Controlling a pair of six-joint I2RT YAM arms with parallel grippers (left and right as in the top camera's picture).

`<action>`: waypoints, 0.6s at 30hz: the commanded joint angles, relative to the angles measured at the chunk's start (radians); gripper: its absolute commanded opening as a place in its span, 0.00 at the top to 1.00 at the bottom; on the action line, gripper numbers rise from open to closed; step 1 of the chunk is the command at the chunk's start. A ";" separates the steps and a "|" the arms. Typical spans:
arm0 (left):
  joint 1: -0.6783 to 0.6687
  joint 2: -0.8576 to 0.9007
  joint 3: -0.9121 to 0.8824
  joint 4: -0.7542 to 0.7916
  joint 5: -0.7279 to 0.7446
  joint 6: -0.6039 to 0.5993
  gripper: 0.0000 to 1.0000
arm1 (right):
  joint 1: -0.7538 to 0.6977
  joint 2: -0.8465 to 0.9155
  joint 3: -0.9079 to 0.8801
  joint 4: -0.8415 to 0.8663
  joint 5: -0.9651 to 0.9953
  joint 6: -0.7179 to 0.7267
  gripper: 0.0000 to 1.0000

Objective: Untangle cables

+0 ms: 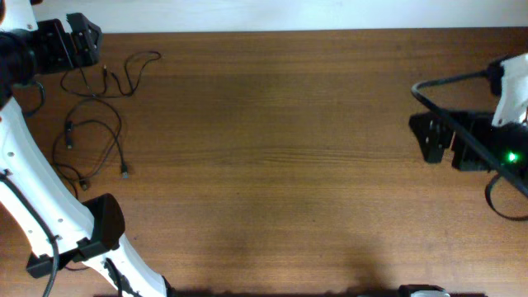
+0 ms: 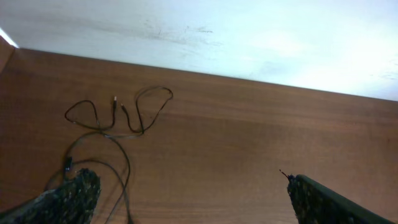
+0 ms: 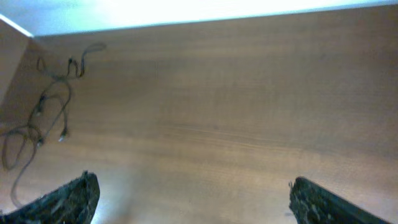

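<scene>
1. Cables [image 1: 99,122] lie loose on the table [image 1: 272,165], far-left corner, close to both edges; strands apparently cross.
2. Left gripper [image 1: 89,45]: jaws wide, empty, high above the table.
3. Right gripper [image 1: 427,136]: jaws wide, empty, far right; broad wood between.

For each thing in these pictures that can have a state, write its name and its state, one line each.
cables: lying loose by the table's left edge, looped over each other, held by nothing
left gripper: open, empty, high above the table
right gripper: open, empty, far from the cables
green light on the right arm: lit
</scene>
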 commanded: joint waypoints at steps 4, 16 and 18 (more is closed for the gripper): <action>0.005 0.001 -0.002 -0.001 0.011 0.013 0.01 | 0.000 -0.483 -0.773 0.668 0.092 -0.140 0.01; 0.005 0.001 -0.002 -0.001 0.011 0.013 0.01 | 0.039 -1.243 -2.031 1.493 0.119 -0.138 0.01; 0.005 0.001 -0.002 -0.001 0.011 0.013 0.01 | 0.039 -1.302 -2.108 1.508 0.125 -0.138 0.01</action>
